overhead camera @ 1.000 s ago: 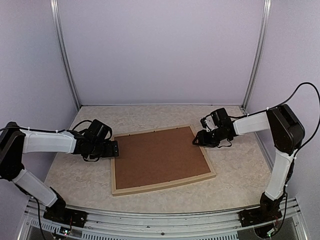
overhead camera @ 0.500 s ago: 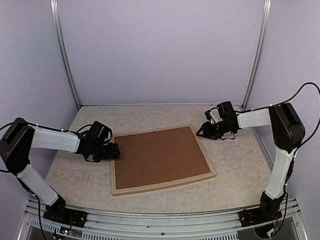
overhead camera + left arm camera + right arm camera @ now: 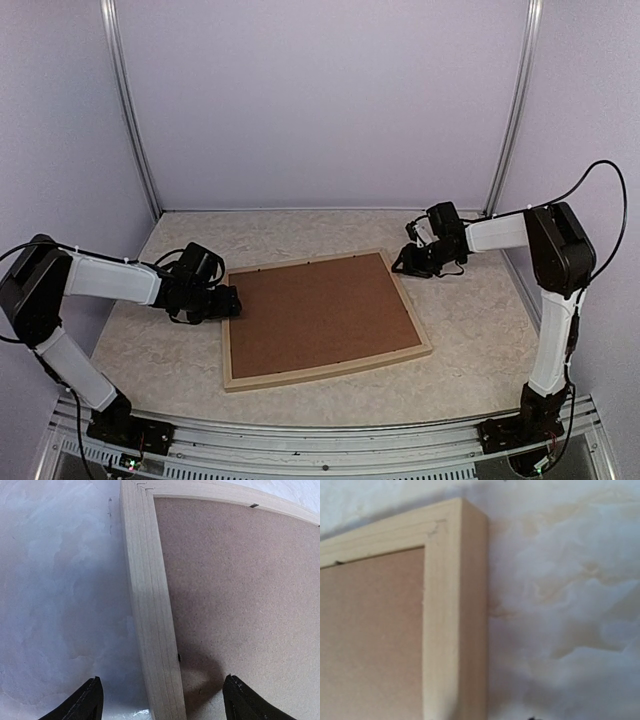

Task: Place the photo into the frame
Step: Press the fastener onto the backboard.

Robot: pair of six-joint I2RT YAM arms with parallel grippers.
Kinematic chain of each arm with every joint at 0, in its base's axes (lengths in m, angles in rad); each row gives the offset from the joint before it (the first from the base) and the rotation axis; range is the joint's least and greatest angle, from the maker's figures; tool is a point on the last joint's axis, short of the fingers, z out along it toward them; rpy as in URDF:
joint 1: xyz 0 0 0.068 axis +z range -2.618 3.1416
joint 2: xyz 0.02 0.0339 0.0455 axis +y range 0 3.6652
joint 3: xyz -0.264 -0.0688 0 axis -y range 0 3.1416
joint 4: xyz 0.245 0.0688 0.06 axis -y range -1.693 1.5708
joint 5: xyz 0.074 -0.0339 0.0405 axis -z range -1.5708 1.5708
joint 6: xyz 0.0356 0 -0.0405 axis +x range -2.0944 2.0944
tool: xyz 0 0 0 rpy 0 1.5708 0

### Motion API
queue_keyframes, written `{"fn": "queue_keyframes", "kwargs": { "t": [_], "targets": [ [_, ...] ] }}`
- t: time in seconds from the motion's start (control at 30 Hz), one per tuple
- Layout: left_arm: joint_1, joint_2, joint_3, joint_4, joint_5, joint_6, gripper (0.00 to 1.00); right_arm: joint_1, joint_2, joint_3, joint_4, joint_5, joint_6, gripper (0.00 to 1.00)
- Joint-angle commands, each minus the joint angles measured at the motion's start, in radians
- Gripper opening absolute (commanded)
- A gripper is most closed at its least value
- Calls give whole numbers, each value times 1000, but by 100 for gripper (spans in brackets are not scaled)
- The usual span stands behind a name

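Observation:
The frame (image 3: 322, 372) of pale wood lies flat in the middle of the table, filled by a brown backing board (image 3: 320, 312). The photo is hidden. My left gripper (image 3: 232, 300) is at the frame's left rail (image 3: 150, 605). It is open, one finger (image 3: 85, 705) over the table and the other over the board (image 3: 240, 590), touching neither. My right gripper (image 3: 403, 263) hovers just off the frame's far right corner (image 3: 452, 605). Its fingers barely show in the right wrist view, so their state is unclear.
The marbled table (image 3: 480, 330) is enclosed by lilac walls, with aluminium posts at the back left (image 3: 130, 110) and back right (image 3: 515, 100). A metal rail (image 3: 320, 445) runs along the near edge by the arm bases.
My right gripper has drawn back from the frame's right rail toward its far right corner. My left gripper stays at the left rail with its jaws slightly narrower.

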Motion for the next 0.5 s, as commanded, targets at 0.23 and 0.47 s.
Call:
{"fn": "queue_keyframes", "kwargs": {
  "t": [0.23, 0.47],
  "targets": [
    [8, 7, -9, 18, 5, 19, 82, 21, 50, 24, -34, 17, -25, 40],
    [8, 5, -15, 19, 5, 17, 82, 52, 58, 21, -39, 40, -22, 40]
  ]
}}
